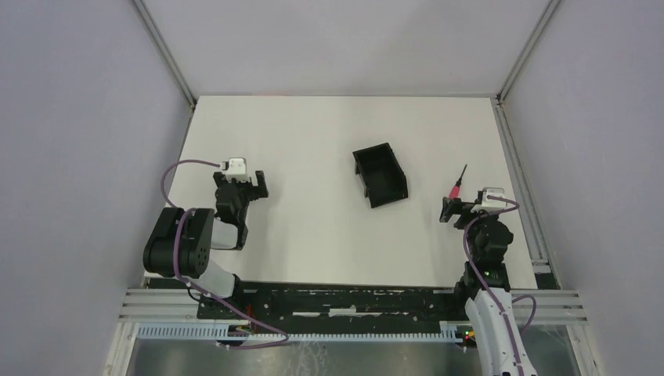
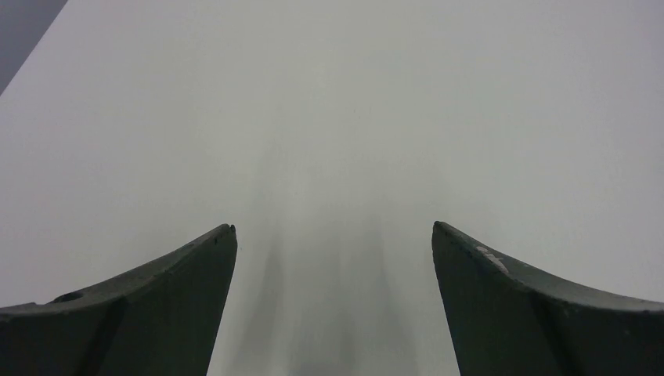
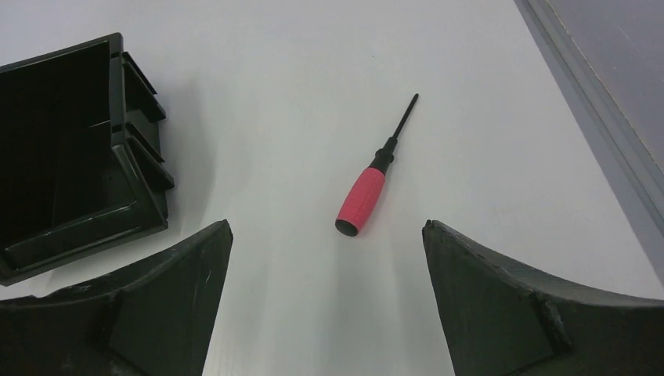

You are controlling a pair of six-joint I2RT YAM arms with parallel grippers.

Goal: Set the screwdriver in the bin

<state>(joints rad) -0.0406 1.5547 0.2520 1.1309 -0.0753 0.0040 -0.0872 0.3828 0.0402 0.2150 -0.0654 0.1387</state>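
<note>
The screwdriver, red handle and thin dark shaft, lies flat on the white table at the right; in the right wrist view the screwdriver lies just ahead of my fingers, shaft pointing away. The black bin stands open-topped at the table's middle; the bin also shows at the left of the right wrist view and looks empty. My right gripper is open and empty, just short of the handle; the right gripper straddles bare table. My left gripper is open and empty at the left; the left gripper sees only table.
A metal rail runs along the table's right edge, close to the screwdriver; the rail shows at the right of the right wrist view. Grey walls enclose the table on three sides.
</note>
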